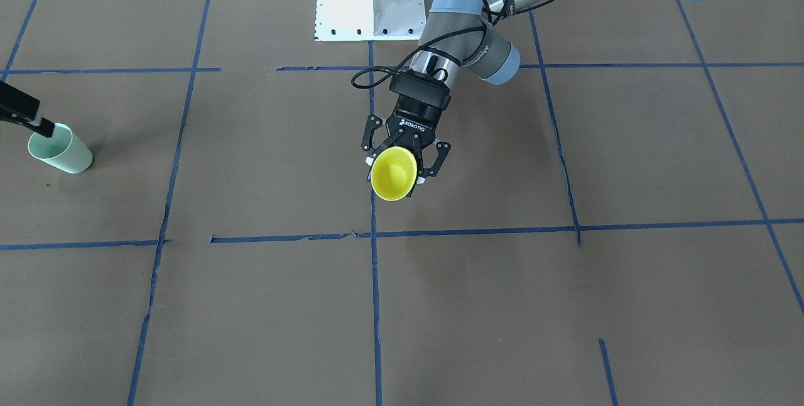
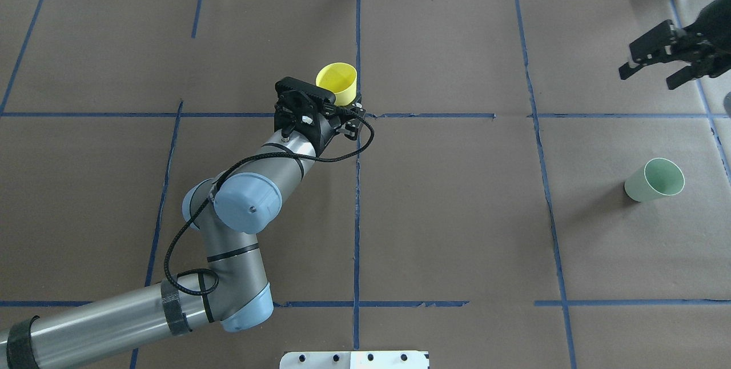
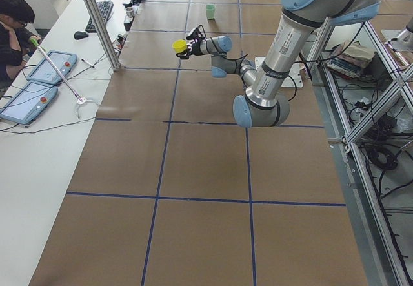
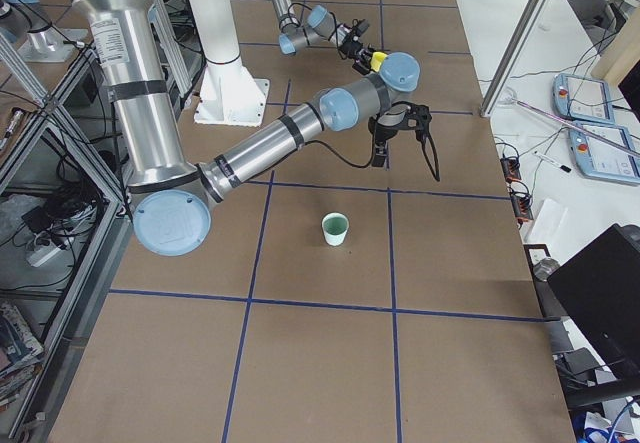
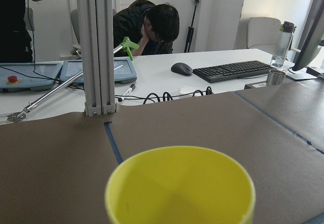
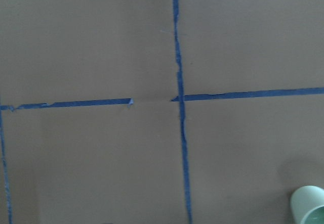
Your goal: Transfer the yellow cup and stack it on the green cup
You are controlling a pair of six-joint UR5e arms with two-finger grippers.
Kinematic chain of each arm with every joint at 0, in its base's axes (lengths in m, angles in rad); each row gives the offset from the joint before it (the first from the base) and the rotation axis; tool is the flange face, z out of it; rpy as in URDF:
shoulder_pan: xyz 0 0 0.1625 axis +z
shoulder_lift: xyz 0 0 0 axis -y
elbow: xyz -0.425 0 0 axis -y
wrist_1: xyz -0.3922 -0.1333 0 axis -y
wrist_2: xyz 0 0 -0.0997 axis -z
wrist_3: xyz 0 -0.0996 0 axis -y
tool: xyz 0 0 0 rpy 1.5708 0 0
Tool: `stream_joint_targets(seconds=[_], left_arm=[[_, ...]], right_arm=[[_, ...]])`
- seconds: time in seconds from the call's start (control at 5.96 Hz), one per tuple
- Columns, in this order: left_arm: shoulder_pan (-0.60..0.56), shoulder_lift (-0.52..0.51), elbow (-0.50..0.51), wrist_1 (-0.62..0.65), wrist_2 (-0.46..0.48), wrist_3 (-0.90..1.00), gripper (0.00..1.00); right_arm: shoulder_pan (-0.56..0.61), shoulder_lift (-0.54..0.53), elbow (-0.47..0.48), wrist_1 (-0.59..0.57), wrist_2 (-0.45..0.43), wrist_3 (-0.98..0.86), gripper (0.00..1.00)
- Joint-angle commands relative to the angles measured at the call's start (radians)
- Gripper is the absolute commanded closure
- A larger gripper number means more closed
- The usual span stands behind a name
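Your left gripper (image 1: 402, 164) is clamping the yellow cup (image 1: 393, 173) between its fingers, holding it up off the brown paper-covered table (image 2: 457, 232), mouth facing up, so the cup's long axis is standing nearly plumb rather than running on in line with the gripper. From the left wrist camera you're looking straight over that yellow rim (image 5: 179, 183) toward the far table edge.

Moving outward: the green cup (image 2: 654, 180) is sitting well apart from that gripper, far across the table on the robot's right side, resting on the paper with its mouth up. It looks upright, leaning only by camera angle as far as I can judge.

Your right gripper (image 2: 657, 57) is hanging with its fingers spread and nothing between them, near the green cup and much nearer to it than the left one is. In the front-facing view its fingertip (image 1: 44, 126) is overlapping the green rim (image 1: 50, 142); whether it's touching, I can't tell.

So that's the relation to watch: the target is lying off sideways toward the right arm, a long reach for the left, which suggests a hand-over midway.
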Motion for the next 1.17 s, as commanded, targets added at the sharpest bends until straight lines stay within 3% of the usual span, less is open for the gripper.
stream_joint_targets(seconds=[0.0,0.5,1.01], left_arm=[[0.015,-0.01,0.031,0.003,0.058,0.0,0.82],[0.026,-0.052,0.07,0.005,0.098,0.001,0.8],[0.031,-0.055,0.07,0.005,0.103,0.001,0.8]], right_arm=[[-0.095,0.195,-0.072,-0.007,-0.023,0.292,0.0],[-0.2,0.62,-0.37,-0.197,-0.061,0.394,0.0],[-0.282,0.907,-0.726,-0.199,-0.113,0.471,0.03]])
